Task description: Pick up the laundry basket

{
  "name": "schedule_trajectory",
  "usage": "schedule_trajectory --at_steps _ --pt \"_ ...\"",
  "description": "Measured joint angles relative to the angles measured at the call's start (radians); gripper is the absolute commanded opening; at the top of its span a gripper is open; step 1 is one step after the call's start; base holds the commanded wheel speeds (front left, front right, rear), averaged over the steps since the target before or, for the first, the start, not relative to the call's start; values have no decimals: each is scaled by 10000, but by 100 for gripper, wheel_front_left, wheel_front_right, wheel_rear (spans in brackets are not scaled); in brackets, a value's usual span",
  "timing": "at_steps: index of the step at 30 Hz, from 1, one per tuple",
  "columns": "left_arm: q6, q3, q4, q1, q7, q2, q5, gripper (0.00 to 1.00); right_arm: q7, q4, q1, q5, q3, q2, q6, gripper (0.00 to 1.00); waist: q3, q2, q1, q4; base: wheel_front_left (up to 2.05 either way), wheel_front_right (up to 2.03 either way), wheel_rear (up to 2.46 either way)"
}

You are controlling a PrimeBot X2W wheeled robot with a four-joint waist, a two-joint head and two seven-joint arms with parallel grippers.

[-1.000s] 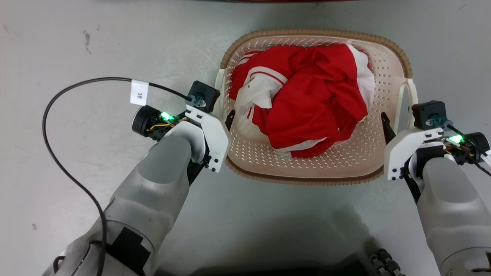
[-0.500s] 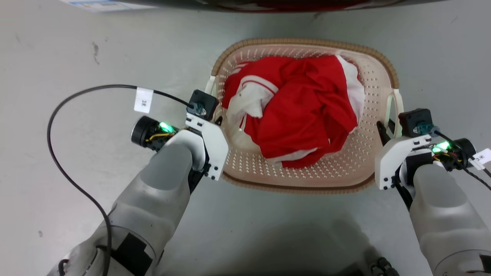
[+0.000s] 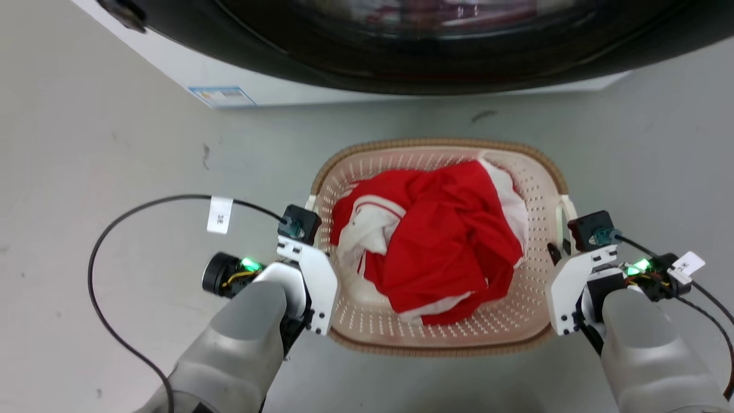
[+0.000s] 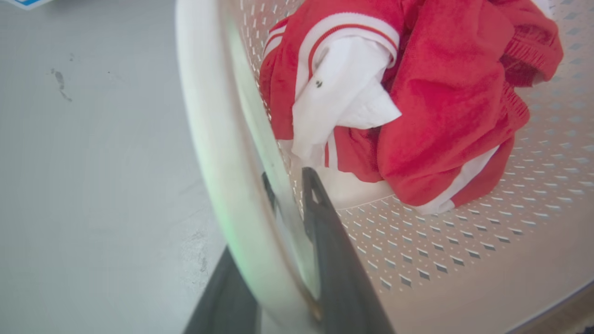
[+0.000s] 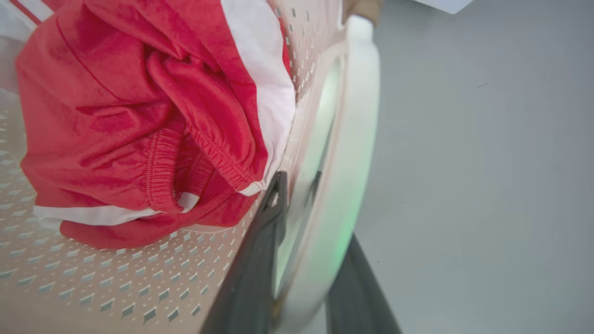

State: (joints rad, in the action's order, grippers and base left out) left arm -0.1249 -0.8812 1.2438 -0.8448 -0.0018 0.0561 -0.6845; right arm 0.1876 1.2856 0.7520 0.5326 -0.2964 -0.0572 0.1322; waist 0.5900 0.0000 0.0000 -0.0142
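**A:** Where is the laundry basket [image 3: 438,141] sitting in relation to the grippers?

**B:** It is lying right between them. The left gripper [image 4: 287,183] is biting onto the left handle [image 4: 209,139], and the right gripper [image 5: 297,181] is doing the same on the right handle [image 5: 357,116].

**A:** How far apart are the fingers standing?

**B:** Only as far as each white handle is thick. On the left, one dark finger [image 4: 334,260] is running along the inner side of the handle, beside the perforated wall. The other finger is showing on the outer side. The right gripper is mirroring that, with one finger [image 5: 250,278] inside, one outside, and the handle pinched between them.

**A:** What is lying in the basket?

**B:** A bundle of red and white clothes [image 3: 441,252] is taking up the middle. For each gripper it is sitting just ahead of the inner fingertip and off to the inner side, very near it. I cannot tell whether cloth and finger are touching.

**A:** Is the basket resting on the ground?

**B:** I cannot tell. The grey floor [image 3: 86,172] is showing on the outer side of both grippers. Well ahead of the fingertips, past the far rim, the washing machine [image 3: 189,69] is standing with its dark round door facing the basket.
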Motion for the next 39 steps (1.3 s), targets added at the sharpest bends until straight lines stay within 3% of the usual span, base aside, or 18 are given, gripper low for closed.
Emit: schedule_trajectory --at_steps 9,23,31,39 --pt "0 -418 -228 1035 842 180 -966 0 -938 29 -962 -570 842 94 -2 0 -1714 1 0 278 0 0 0" --pt "-10 -1011 -548 2061 1994 698 -2320 0 -2393 13 -1937 -4426 5145 94 -12 0 -4406 1 -2 474 0 0 0" --pt "-10 -1256 -671 2366 2633 932 -2970 0 -3110 -73 -2181 -6357 6972 82 -15 0 -5522 1 -3 426 0 0 0" --pt "-12 -1501 -748 2324 3156 1220 -3400 0 -3948 -284 -2178 -7921 8238 79 -17 0 -5962 1 -2 341 0 0 0"
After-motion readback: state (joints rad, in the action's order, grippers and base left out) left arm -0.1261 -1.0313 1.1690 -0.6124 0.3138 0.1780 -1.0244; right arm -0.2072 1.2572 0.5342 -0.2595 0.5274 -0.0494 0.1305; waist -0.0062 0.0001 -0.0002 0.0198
